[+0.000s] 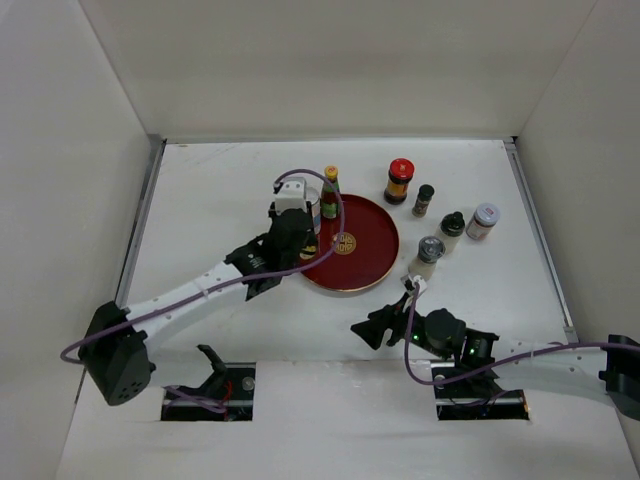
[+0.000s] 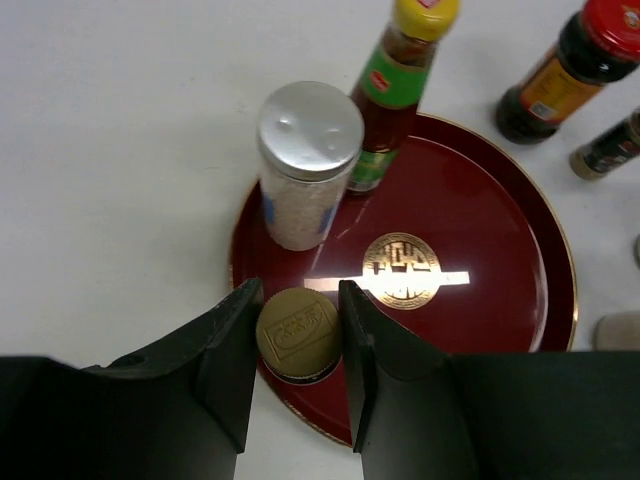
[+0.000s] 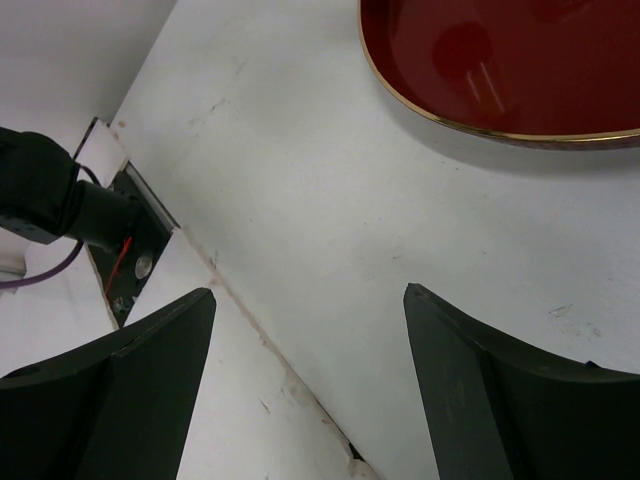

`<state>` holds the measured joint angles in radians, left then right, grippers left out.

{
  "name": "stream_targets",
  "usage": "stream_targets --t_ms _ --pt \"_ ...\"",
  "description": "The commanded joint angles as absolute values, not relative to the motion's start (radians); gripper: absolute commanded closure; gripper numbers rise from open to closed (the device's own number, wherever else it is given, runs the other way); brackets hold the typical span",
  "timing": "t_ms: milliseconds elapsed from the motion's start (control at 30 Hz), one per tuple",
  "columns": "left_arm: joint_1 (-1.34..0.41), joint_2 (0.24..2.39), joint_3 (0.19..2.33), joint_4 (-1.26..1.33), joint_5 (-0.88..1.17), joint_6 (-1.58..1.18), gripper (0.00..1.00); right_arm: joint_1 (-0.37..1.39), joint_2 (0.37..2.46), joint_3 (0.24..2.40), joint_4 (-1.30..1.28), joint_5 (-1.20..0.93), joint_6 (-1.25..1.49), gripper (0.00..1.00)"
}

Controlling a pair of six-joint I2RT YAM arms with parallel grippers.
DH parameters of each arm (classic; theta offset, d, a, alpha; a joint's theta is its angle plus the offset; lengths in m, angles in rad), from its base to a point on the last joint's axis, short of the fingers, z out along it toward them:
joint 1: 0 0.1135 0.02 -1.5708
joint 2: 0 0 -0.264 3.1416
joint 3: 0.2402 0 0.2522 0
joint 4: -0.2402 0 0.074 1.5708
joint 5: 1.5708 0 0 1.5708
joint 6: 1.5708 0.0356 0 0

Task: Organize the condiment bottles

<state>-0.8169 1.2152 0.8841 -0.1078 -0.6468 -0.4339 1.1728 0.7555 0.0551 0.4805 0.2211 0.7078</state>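
Observation:
My left gripper [image 1: 303, 247] [image 2: 300, 288] is shut on a gold-capped jar [image 2: 297, 335] that it holds above the near left rim of the round red tray [image 1: 370, 262] [image 2: 480, 250]. A silver-capped jar [image 2: 305, 150] and a yellow-capped sauce bottle [image 1: 330, 190] [image 2: 395, 90] stand on the tray's far left part. Off the tray to the right stand a red-capped bottle [image 1: 400, 180] [image 2: 585, 60], a small dark bottle [image 1: 424, 198], a black-capped bottle [image 1: 452, 226], a grey-lidded jar [image 1: 484, 220] and a grey-capped bottle [image 1: 430, 252]. My right gripper [image 1: 368, 330] [image 3: 308, 292] is open and empty, near the table's front edge.
White walls enclose the table on the left, back and right. Two cut-outs with the arm bases sit at the near edge [image 1: 210, 390]. The tray's rim [image 3: 500, 125] shows at the top of the right wrist view.

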Motion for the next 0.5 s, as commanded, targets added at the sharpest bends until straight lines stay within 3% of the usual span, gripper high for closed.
stream_targets --t_ms 0,333,467 --pt "-0.851 1.278 0.969 0.037 -0.677 -0.446 0.78 1.182 0.759 0.072 0.538 0.236 0.712 0.17" --pt "-0.815 1.422 0.953 0.104 -0.680 -0.436 0.78 1.182 0.761 0.072 0.538 0.238 0.713 0.18" --pt "-0.814 1.437 0.936 0.112 -0.680 -0.436 0.75 1.182 0.765 0.080 0.526 0.250 0.715 0.27"
